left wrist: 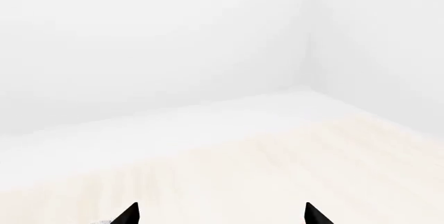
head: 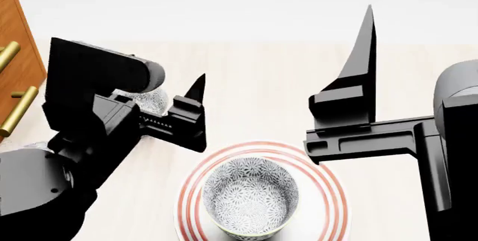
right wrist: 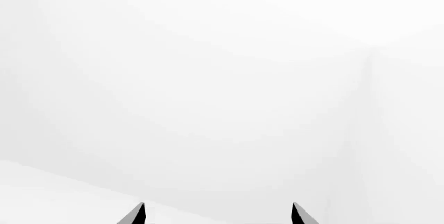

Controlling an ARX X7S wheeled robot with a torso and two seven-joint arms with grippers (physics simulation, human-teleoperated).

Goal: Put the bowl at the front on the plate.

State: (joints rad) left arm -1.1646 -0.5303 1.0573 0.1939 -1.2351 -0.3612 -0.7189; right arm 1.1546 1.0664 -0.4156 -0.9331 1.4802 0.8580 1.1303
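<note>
The bowl (head: pixel 251 196) sits right in the middle of the plate (head: pixel 328 196), standing upright, and the plate's red rings show all around it. The bowl is white with lots of little grey-blue flowers, inside and out. The plate lies on a pale wooden table (head: pixel 261 95), close to the robot's body. Nothing is touching the bowl. The left gripper (left wrist: pixel 220 214) is up above the table, off to the left of the plate, and its two black fingertips (left wrist: pixel 129 213) stand wide apart with nothing between them (you can see this best from the camera on that arm, which looks out over the bare table toward a white wall). The right gripper (right wrist: pixel 216 213) is off to the right of the plate and held higher, with one long black finger (head: pixel 361 56) pointing up and away. Its two tips are also spread wide with nothing in them, and its own camera sees only white wall. Behind the left arm, a second bowl (head: pixel 149 100) with the same flower pattern peeks out, mostly hidden. At the far left edge stands a brown wooden cabinet (head: pixel 17 45) with gold handles (head: pixel 18 109).
</note>
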